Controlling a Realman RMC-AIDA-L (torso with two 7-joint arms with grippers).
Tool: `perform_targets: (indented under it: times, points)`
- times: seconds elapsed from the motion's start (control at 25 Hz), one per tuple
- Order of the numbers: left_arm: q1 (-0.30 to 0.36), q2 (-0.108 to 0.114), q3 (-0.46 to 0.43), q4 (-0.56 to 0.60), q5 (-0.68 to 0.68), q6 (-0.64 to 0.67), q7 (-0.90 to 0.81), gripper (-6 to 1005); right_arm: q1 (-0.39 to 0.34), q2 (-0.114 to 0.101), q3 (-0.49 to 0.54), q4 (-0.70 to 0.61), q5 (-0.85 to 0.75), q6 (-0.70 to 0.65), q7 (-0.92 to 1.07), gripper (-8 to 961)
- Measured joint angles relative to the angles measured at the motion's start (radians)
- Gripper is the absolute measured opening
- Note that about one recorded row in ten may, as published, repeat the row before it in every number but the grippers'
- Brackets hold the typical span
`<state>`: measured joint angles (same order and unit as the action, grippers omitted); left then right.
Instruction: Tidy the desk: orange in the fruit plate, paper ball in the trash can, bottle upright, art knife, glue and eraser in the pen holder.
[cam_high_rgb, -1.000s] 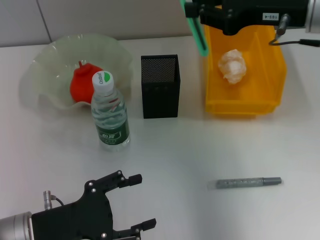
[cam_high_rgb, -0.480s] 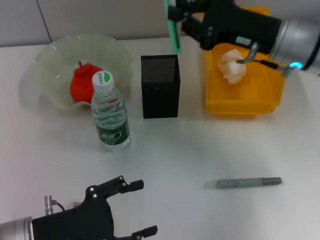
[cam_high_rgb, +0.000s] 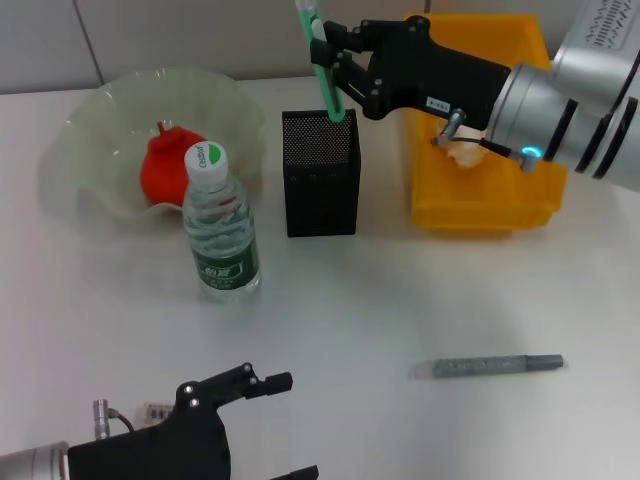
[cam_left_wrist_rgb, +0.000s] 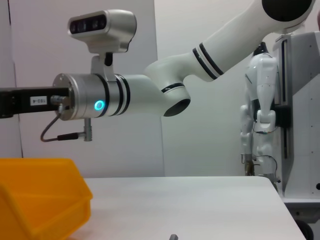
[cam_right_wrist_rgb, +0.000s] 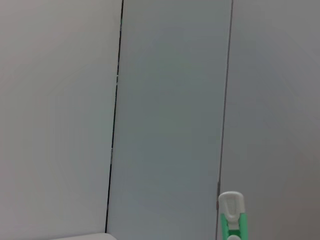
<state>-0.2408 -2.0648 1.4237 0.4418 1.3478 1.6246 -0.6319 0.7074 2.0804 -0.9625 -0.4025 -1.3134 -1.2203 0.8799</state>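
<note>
The right gripper (cam_high_rgb: 335, 62) reached in from the far right of the counter (cam_high_rgb: 400, 290) and stood above the far rim of the pen holder (cam_high_rgb: 321, 172), its fingers closed on a slim green art knife (cam_high_rgb: 322, 55) held nearly upright, the lower end just at the mouth of the holder. The step in hand appeared to be the placing of the art knife in the pen holder. The next move, by this reading, called for the knife's tip to be brought squarely inside the mesh walls and lowered a little before the fingers parted, since a release over the rim could let it tip out onto the counter. The orange (cam_high_rgb: 163, 165) already lay in the fruit plate (cam_high_rgb: 90, 125), the paper ball (cam_high_rgb: 468, 150) lay in the trash can (cam_high_rgb: 500, 190), partly hidden behind the right arm, and the bottle (cam_high_rgb: 219, 228) stood upright just in front of the plate, left of the pen holder. A grey pen-like stick (cam_high_rgb: 489, 366) lay on its side on the near counter, well apart from the holder; whether it was the glue could not be told. The left gripper (cam_high_rgb: 275, 425) rested low at the near left edge with its fingers spread and holding nothing; a small tan eraser (cam_high_rgb: 152, 410) with a barcode sticker showed just beside it.
</note>
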Motion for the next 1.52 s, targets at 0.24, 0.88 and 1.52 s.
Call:
perform_targets:
  times: [0.24, 0.88, 1.52]
  points:
    - [0.002, 0.000, 0.004, 0.000, 0.000, 0.012, 0.015, 804, 0.011, 0.006, -0.008, 0.066, 0.076, 0.003, -0.051, 176]
    - [0.011, 0.001, 0.007, 0.000, 0.001, 0.041, 0.029, 805, 0.107, 0.010, -0.013, 0.250, 0.180, 0.094, -0.146, 179]
    - [0.011, 0.002, -0.004, 0.000, -0.001, 0.048, 0.027, 804, 0.050, 0.012, -0.055, 0.251, 0.179, 0.022, -0.116, 183]
